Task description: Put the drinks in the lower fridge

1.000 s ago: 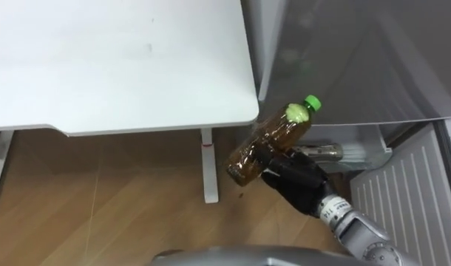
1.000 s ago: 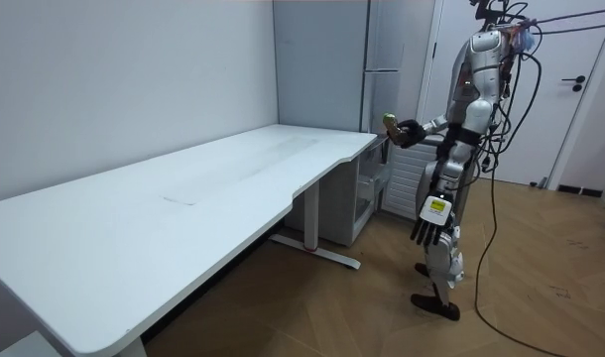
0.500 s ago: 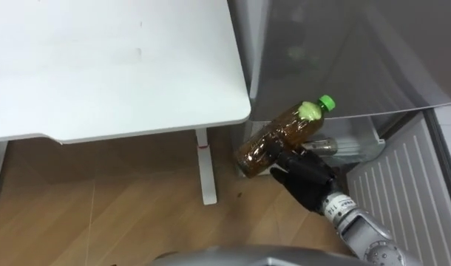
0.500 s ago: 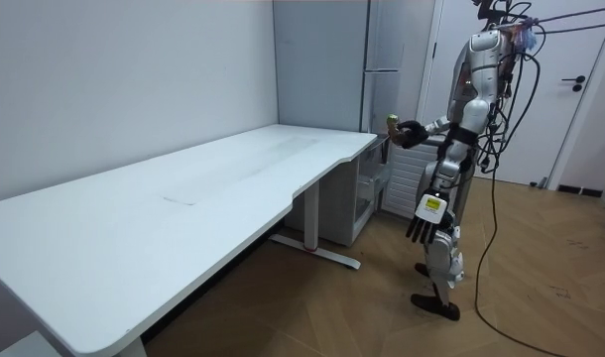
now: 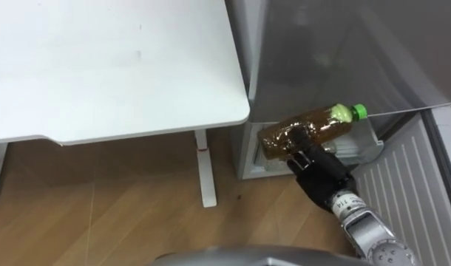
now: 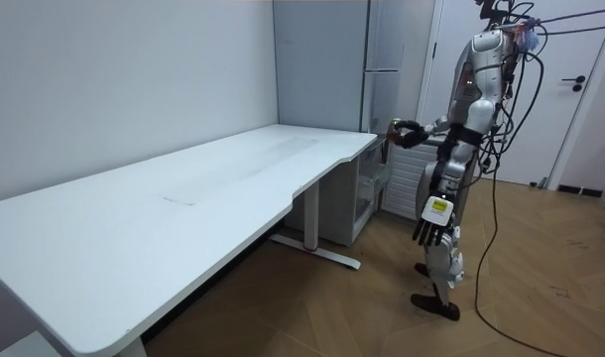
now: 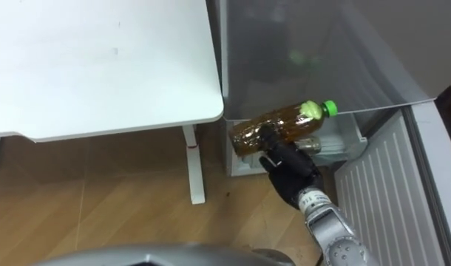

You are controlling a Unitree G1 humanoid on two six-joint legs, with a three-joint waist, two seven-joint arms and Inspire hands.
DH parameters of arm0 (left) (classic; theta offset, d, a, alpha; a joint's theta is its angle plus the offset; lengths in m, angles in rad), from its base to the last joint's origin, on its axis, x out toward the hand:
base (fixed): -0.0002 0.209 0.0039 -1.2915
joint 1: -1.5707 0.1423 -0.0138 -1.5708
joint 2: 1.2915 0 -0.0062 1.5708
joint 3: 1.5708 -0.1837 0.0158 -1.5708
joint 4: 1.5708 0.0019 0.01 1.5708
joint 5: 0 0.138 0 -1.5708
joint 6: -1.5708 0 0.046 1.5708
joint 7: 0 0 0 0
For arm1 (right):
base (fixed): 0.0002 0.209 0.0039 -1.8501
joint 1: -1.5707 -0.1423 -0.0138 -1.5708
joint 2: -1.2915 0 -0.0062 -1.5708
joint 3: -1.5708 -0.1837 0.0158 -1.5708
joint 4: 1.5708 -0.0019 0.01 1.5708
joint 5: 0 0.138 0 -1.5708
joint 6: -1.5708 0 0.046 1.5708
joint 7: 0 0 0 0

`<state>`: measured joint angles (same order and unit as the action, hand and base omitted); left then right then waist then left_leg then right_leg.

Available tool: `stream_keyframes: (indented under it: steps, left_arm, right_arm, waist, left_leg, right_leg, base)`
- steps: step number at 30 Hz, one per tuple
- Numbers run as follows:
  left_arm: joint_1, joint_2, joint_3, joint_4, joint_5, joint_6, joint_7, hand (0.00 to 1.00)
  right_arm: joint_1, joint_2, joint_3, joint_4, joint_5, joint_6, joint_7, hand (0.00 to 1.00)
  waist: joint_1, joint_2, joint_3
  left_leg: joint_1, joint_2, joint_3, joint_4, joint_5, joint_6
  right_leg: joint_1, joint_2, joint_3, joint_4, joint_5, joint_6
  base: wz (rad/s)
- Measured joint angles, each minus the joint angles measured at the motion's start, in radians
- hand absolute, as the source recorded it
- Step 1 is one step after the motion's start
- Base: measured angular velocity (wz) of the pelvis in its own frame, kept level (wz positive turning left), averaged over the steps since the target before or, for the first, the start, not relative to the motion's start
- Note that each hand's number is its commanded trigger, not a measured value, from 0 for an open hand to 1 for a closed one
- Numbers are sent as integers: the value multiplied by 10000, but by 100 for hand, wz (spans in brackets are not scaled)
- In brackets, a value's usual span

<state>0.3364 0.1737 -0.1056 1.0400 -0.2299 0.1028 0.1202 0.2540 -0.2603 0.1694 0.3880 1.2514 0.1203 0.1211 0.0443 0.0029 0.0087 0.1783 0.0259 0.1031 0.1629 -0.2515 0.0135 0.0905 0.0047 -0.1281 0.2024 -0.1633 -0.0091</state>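
Note:
My right hand (image 5: 320,168) is shut on a clear bottle of brown tea (image 5: 303,131) with a green cap (image 5: 358,112). The bottle lies nearly level, cap pointing right, just in front of the open lower fridge compartment (image 5: 358,148). The same hand (image 7: 288,168) and bottle (image 7: 273,124) show in the right eye view. Another drink (image 7: 314,143) lies inside the compartment behind it. In the room view I stand facing the grey fridge (image 6: 382,59), right hand (image 6: 400,127) held out, while my left hand (image 6: 431,228) hangs open at my side.
A white table (image 5: 100,66) stands left of the fridge, its leg (image 5: 205,166) on the wooden floor. The closed upper fridge door (image 5: 344,52) overhangs the compartment. The lower door (image 5: 403,185), ribbed inside, stands swung open on the right.
The bottle has tipped from slanted upright to nearly level and moved right, closer to the lower compartment. My right hand went with it.

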Motion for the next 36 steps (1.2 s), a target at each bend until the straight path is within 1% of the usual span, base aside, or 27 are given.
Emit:
stream_keyframes:
  steps: [5, 7, 9, 10, 12, 14, 15, 16, 18, 19, 20, 21, 22, 23, 24, 25, 26, 28, 29, 30, 31, 34, 36]
  left_arm:
    - [181, -9, 315, -104, 3, 4, -246, 0]
    - [340, -12, 401, -302, 25, 17, -304, 0]
    - [358, -19, 616, -384, 73, 57, -441, 0]
    - [382, -18, 722, -400, 78, 91, -477, 0]
    - [370, -14, 904, -413, 124, 180, -542, 0]
    - [347, 3, 1059, -420, 366, 237, -640, 0]
    - [311, 29, 1069, -427, 386, 282, -702, 0]
    - [271, 31, 1070, -422, 389, 331, -772, 0]
    - [200, 32, 1071, -423, 470, 434, -884, 0]
    - [26, 53, 1067, -424, 477, 513, -900, 0]
    - [-47, 67, 1069, -424, 487, 556, -901, 0]
    - [-221, 102, 1067, -413, 490, 624, -897, 0]
    - [-352, 142, 1066, -410, 487, 633, -890, 0]
    - [-471, 162, 1055, -410, 487, 630, -886, 0]
    - [-745, 215, 1014, -412, 484, 628, -885, 0]
    - [-897, 244, 1008, -410, 481, 627, -888, 0]
    - [-1159, 300, 1005, -414, 480, 613, -889, 0]
    - [-1494, 398, 902, -410, 440, 573, -895, 0]
    - [-1558, 411, 900, -410, 444, 556, -886, 0]
    - [-1741, 443, 896, -381, 448, 555, -887, 0]
    - [-1917, 453, 904, -358, 458, 555, -895, 0]
    - [-2305, 447, 887, -260, 447, 546, -884, 0]
    - [-2491, 469, 832, -90, 420, 471, -813, 0]
  right_arm:
    - [-412, 6, -634, 756, 473, -5, -441, 100]
    - [-747, 3, -1087, 1148, 810, -9, -683, 100]
    - [-911, 1, -1506, 1167, 1005, -16, -918, 100]
    - [-1046, -20, -1628, 1188, 1185, -108, -1011, 100]
    - [-1281, -51, -1746, 1319, 1401, -198, -1073, 100]
    - [-1348, -138, -1747, 1621, 1455, -178, -1079, 100]
    - [-1425, -169, -1759, 1962, 1595, -179, -1174, 100]
    - [-1624, -202, -1792, 2379, 1632, -179, -1369, 100]
    - [-1920, -222, -1923, 2921, 1641, -178, -1531, 100]
    - [-2265, -254, -1930, 3404, 1708, -165, -1537, 100]
    - [-2484, -254, -1931, 3674, 1711, -162, -1549, 100]
    - [-2934, -261, -1931, 4131, 1706, -143, -1649, 100]
    - [-3362, -296, -1928, 4645, 1705, -99, -1666, 100]
    - [-3588, -332, -1917, 4929, 1703, -90, -1672, 100]
    - [-4058, -412, -1913, 5609, 1704, -91, -1678, 100]
    - [-4299, -459, -1914, 5947, 1702, -91, -1690, 100]
    - [-4729, -540, -1916, 6484, 1702, -91, -1740, 100]
    - [-5385, -655, -1915, 7036, 1801, -100, -1770, 100]
    - [-5508, -665, -1915, 7125, 1816, -100, -1768, 100]
    - [-5684, -675, -1916, 7331, 1907, -105, -1739, 100]
    - [-5884, -682, -1918, 7573, 1945, -103, -1725, 100]
    - [-6299, -708, -1915, 7880, 1946, -96, -1715, 100]
    - [-6376, -717, -1915, 7895, 1965, -93, -1709, 100]
  waist:
    - [138, -40, 0]
    - [113, -79, -5]
    - [123, -100, 0]
    - [139, -108, -1]
    - [99, -148, -6]
    - [109, -188, 13]
    - [111, -195, 4]
    - [135, -213, 16]
    - [162, -197, 11]
    - [154, -201, 18]
    - [154, -157, -3]
    - [147, -121, 13]
    - [133, -141, 53]
    - [141, -145, 68]
    - [145, -130, 80]
    - [146, -132, 86]
    - [156, -128, 86]
    - [214, -111, 118]
    - [234, -126, 127]
    - [305, -189, 167]
    - [430, -260, 207]
    - [701, -377, 274]
    - [815, -436, 295]
  left_leg:
    - [22, -13, -73, 59, 3, 3]
    - [12, -34, -218, 79, 3, 4]
    - [-17, -35, -254, 88, 3, 3]
    - [-34, -34, -277, 99, 3, 3]
    - [-153, -36, -366, 192, 2, 1]
    - [-205, -39, -462, 256, 4, -1]
    - [-265, -52, -523, 316, 4, -1]
    - [-348, -68, -558, 385, 4, -1]
    - [-536, -96, -632, 463, 6, 2]
    - [-791, -117, -655, 611, 6, 2]
    - [-928, -123, -662, 687, 6, 3]
    - [-1191, -142, -675, 808, 20, 19]
    - [-1468, -175, -692, 916, 69, 38]
    - [-1636, -184, -701, 989, 77, 43]
    - [-2015, -210, -759, 1192, 83, 51]
    - [-2212, -223, -778, 1293, 97, 67]
    - [-2491, -244, -790, 1407, 147, 85]
    - [-3087, -272, -767, 1635, 218, 107]
    - [-3241, -297, -760, 1735, 219, 108]
    - [-3508, -385, -738, 1894, 219, 109]
    - [-3773, -391, -705, 2028, 219, 109]
    - [-4502, -401, -595, 2385, 218, 104]
    - [-4889, -400, -596, 2570, 219, 94]
  right_leg:
    - [61, -30, -71, -18, -12, 15]
    - [164, -36, -131, -119, -39, 40]
    - [195, -29, -158, -174, -42, 39]
    - [199, -36, -231, -175, -55, 31]
    - [163, -66, -362, -174, -66, 21]
    - [179, -77, -438, -173, -67, 16]
    - [184, -111, -540, -170, -72, 8]
    - [141, -151, -635, -145, -75, 8]
    - [-8, -179, -668, -105, -84, 13]
    - [-240, -212, -673, 49, -119, 18]
    - [-391, -230, -673, 145, -131, 10]
    - [-692, -310, -714, 354, -145, -12]
    - [-993, -354, -755, 552, -159, -31]
    - [-1138, -377, -769, 604, -158, -34]
    - [-1472, -426, -820, 755, -152, -44]
    - [-1650, -465, -860, 813, -152, -48]
    - [-1975, -544, -914, 987, -153, -56]
    - [-2681, -706, -913, 1516, -178, -105]
    - [-2875, -753, -907, 1690, -210, -122]
    - [-3230, -823, -858, 1995, -298, -144]
    - [-3596, -921, -762, 2239, -374, -163]
    - [-4434, -938, -644, 2674, -401, -227]
    - [-4791, -958, -651, 2858, -402, -277]
  base:
    - [4]
    - [17]
    - [13]
    - [11]
    - [13]
    - [15]
    - [18]
    - [15]
    - [12]
    - [10]
    - [5]
    - [0]
    - [4]
    - [10]
    - [12]
    - [15]
    - [8]
    - [2]
    - [0]
    - [-4]
    - [-7]
    - [-9]
    - [3]
